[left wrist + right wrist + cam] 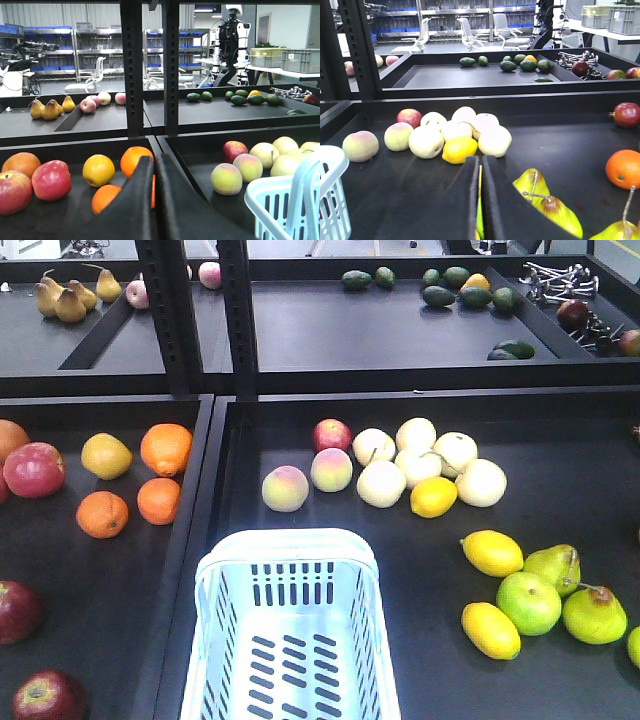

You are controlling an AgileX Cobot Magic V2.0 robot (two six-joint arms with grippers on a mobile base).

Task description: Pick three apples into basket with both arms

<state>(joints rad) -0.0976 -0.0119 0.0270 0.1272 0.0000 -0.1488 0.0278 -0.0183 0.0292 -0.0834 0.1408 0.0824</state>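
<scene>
Front view: one dark apple (pixel 18 610) sits at the far-left edge of the desk (pixel 560 510), second apple (pixel 48 695) just nearer the camera, both in the left bin. Third one: can't place it w/ any certainty. Basket (pixel 288 538) stands empty in the right bin, just across the divider (pixel 205 540) from those two, so by my read nothing is done yet.

Left gripper (pixel 154 162): fingers nearly together, only a thin slit, holding nothing. Right gripper (pixel 480 160): same, pressed close, empty. Neither shows in the front view.

Risks from here:
- Wrong fruit. Left wrist cam faces a pink-red apple (pixel 51 179) and oranges (pixel 129 160), not the dark ones, which are out of its view. Similar colour, easy mix-up.
- Right arm prob has a target on its side: its cam shows a red apple at the right edge, pears (pixel 535 187) right at the fingers, a lemon (pixel 460 149) and pale fruit (pixel 427 142) beyond. Reaching across to the left bin could clip the basket rim or the other arm.
- Jaws must open first. Coming down closed would just knock an apple away, and round fruit rolls on a flat surface.
- Divider is raised, so a low carry could catch it and drop the apple.
- Both arms over the basket at once = collision chance.
</scene>
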